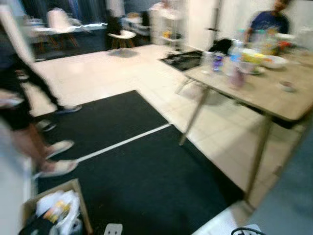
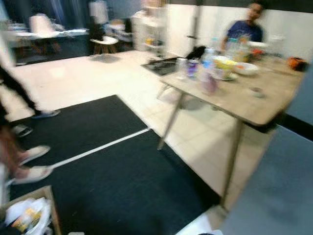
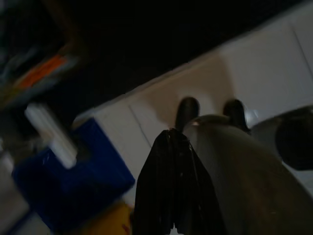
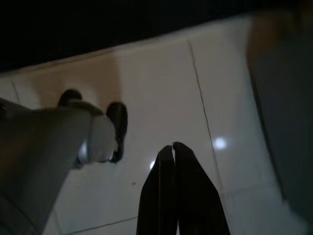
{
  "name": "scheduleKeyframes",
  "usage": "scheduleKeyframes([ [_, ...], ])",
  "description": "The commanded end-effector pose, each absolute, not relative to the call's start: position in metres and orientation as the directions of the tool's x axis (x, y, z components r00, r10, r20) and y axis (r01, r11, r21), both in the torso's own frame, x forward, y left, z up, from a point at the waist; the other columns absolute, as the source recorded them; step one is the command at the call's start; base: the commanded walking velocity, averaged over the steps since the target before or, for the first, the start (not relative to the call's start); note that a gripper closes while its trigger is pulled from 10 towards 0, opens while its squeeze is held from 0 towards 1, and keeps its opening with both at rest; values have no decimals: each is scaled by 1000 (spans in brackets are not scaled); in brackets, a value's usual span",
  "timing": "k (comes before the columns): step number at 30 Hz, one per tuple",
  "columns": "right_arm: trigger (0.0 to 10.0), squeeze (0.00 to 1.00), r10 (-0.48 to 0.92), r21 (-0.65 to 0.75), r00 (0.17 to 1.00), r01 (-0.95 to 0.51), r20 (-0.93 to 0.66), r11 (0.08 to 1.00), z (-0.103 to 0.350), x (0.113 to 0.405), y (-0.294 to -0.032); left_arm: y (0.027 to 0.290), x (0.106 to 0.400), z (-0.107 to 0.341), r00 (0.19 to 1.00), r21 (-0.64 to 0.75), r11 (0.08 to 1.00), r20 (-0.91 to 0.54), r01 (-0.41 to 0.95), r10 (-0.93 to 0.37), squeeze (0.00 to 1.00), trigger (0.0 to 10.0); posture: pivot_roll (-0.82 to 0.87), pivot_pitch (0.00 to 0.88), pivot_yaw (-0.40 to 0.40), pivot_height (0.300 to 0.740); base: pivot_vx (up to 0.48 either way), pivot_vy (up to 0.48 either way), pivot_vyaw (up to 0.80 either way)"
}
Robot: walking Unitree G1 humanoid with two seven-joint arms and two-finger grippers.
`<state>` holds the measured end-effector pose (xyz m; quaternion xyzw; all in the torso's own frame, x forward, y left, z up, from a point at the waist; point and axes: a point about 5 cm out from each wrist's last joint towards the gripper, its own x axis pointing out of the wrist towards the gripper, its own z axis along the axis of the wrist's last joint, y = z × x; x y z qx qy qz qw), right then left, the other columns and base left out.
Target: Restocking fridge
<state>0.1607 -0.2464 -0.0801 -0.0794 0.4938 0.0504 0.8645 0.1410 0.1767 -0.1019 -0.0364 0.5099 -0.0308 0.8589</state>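
Left eye view — a blurred room scene. A wooden desk (image 1: 274, 95) on slim legs stands at 2 o'clock, carrying bottles (image 1: 218, 61), a yellow-filled bowl (image 1: 253, 58) and a white bowl (image 1: 275, 61); the items are too smeared to identify further. A person in a blue shirt (image 1: 270, 22) is behind the desk at 1 o'clock. A black mat (image 1: 142, 171) with a white stripe (image 1: 124, 142) covers the floor at centre, with pale tiles beyond. At 9 o'clock, a second person's legs and pale shoes (image 1: 57, 168) rest on the mat edge. At 7 o'clock, a cardboard box (image 1: 78, 196) holds rubbish, crumpled bags and wrappers; no fridge can be made out.

Left wrist view: the left gripper (image 3: 172, 147) hangs over pale tile beside a blue box (image 3: 73, 181), jaws pressed together and holding nothing. Right wrist view: the right gripper (image 4: 173, 149) hangs over pale tile, jaws likewise closed and holding nothing; the robot's leg (image 4: 44, 147) and dark feet (image 4: 117, 120) show beside it.
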Motion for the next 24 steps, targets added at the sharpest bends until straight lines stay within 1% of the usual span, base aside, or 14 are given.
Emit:
scheduleKeyframes([
  [1, 10000, 0, 18, -84, 511, -176, -859, 981, -80, 163, -242, 178, 140, -102, 469, -86, 996, -879, 17, -83, 0, 10000, -94, 0, 12, 740, 0, 0, 763],
  [17, 10000, 0, 14, -91, 507, -181, -862, 979, -81, 162, -242, 178, 142, -102, 474, -85, 996, -876, 21, -84, 0, 10000, -96, 0, 11, 740, 0, 0, 766],
  [18, 10000, 0, -7, -125, 501, -203, -865, 971, -81, 161, -243, 177, 142, -102, 474, -86, 996, -876, 23, -87, 0, 10000, -96, 0, 11, 740, 0, 0, 0],
  [24, 10000, 0, -26, -153, 490, -222, -871, 963, -83, 159, -243, 177, 143, -101, 477, -94, 995, -874, 24, -94, 0, 10000, -95, 0, 12, 740, 0, 0, 0],
])
